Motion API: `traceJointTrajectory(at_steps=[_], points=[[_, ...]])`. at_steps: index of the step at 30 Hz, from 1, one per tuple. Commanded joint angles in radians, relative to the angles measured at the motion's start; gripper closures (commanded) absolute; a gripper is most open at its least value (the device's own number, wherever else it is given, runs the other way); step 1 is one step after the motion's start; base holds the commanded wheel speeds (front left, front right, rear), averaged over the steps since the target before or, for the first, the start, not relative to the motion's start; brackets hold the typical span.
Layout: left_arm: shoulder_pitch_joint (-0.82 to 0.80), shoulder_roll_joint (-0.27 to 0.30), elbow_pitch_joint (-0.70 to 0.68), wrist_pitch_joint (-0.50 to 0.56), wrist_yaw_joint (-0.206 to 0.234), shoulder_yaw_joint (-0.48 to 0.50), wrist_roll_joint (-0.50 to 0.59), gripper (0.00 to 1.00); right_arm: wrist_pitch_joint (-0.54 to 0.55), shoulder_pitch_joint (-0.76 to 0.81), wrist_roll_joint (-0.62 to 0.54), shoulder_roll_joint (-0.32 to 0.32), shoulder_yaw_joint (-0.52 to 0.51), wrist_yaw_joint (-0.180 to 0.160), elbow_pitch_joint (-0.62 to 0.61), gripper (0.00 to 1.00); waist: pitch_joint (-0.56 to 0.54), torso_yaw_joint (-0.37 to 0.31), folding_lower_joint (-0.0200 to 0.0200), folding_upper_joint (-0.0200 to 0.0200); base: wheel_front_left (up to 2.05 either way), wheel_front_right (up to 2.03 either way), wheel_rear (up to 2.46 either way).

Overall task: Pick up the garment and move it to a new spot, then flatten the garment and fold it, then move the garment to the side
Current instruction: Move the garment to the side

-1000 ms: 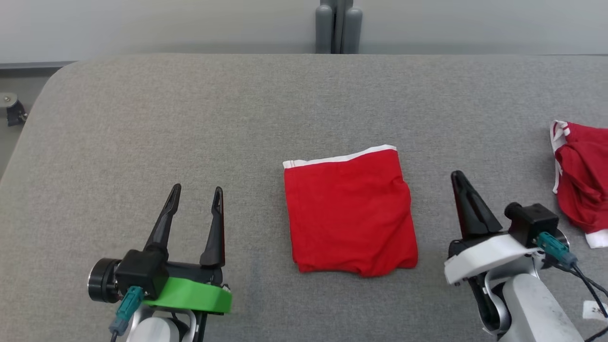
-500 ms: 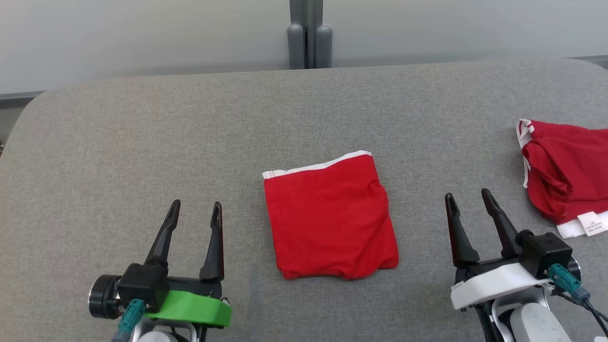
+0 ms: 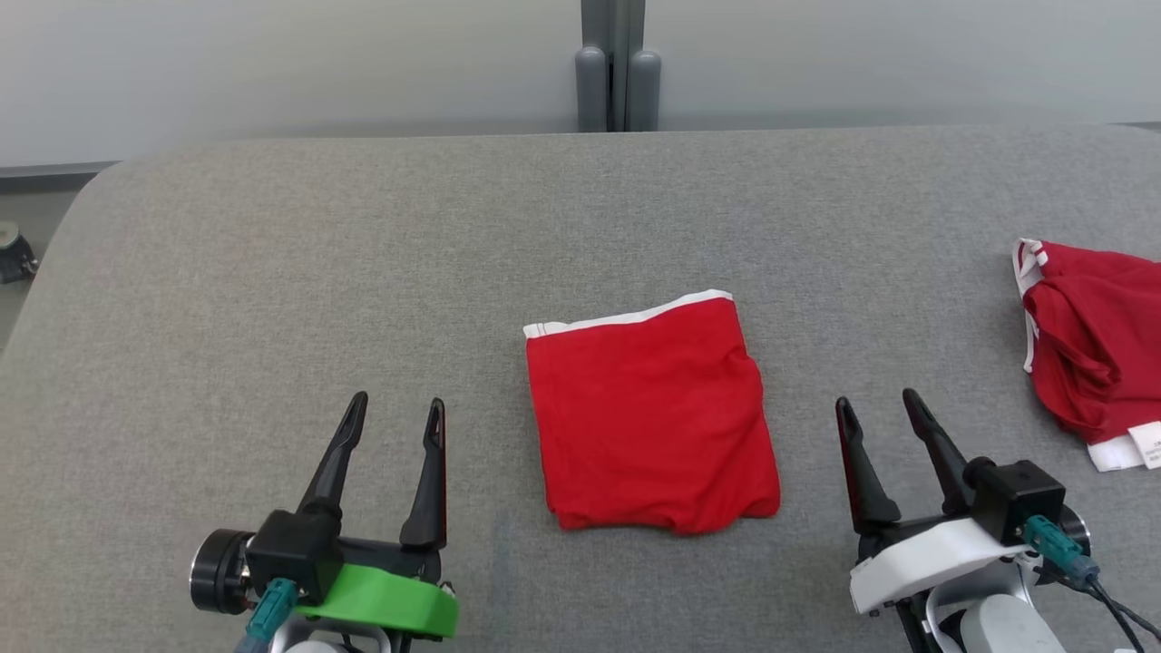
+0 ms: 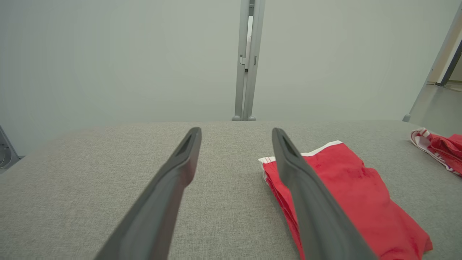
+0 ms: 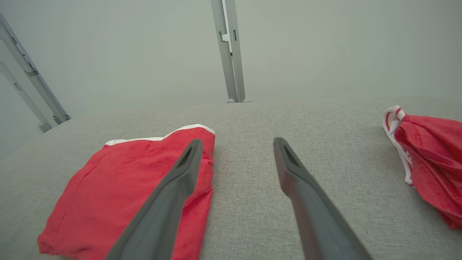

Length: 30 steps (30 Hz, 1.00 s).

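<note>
A red garment [image 3: 648, 417] with a white waistband lies folded into a neat rectangle at the middle of the grey padded table [image 3: 363, 254]. My left gripper [image 3: 399, 401] hovers to its left, open and empty; the left wrist view has the garment [image 4: 346, 191] just right of that gripper [image 4: 236, 130]. On the garment's other side my right gripper [image 3: 876, 399] is open and empty too. From the right wrist, the garment [image 5: 119, 187] lies left of the right gripper [image 5: 238, 141], partly behind one finger.
A second red garment [image 3: 1088, 349], crumpled with a white label, lies at the table's right edge, also in the left wrist view [image 4: 442, 146] and the right wrist view [image 5: 429, 159]. A grey post [image 3: 617, 73] stands behind the table's far edge. The table's left corner is rounded.
The right gripper has gone from shut to open and has drawn back toward the near edge. The head camera has shifted. The folded garment and left gripper have stayed put.
</note>
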Motion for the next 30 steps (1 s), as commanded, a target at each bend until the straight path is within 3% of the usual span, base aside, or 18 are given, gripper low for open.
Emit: traceJointTrajectory(at_steps=[1, 9, 22, 30], points=[[0.006, 0.003, 0.003, 0.000, -0.005, -0.002, 0.000, 0.00, -0.002, -0.012, 0.012, -0.005, 0.007, -0.002, 0.023, 0.00, 0.001, 0.014, 0.0000, -0.0001, 0.00, 0.00, 0.00], [-0.016, 0.003, 0.001, 0.000, -0.006, -0.016, -0.014, 0.00, 0.012, -0.086, 0.039, -0.033, 0.068, -0.002, 0.183, 0.00, 0.039, 0.074, 0.0000, -0.0001, 0.00, 0.00, 0.00], [-0.055, 0.003, 0.010, 0.000, 0.000, -0.048, -0.034, 0.00, 0.069, -0.245, 0.175, -0.059, 0.120, -0.002, 0.392, 0.00, 0.110, 0.174, 0.0000, -0.0001, 0.00, 0.00, 0.00], [-0.062, 0.003, 0.014, 0.000, 0.008, -0.056, -0.040, 0.00, 0.063, -0.297, 0.253, -0.047, 0.132, -0.002, 0.511, 0.00, 0.123, 0.200, 0.0000, -0.0001, 0.00, 0.00, 0.00]])
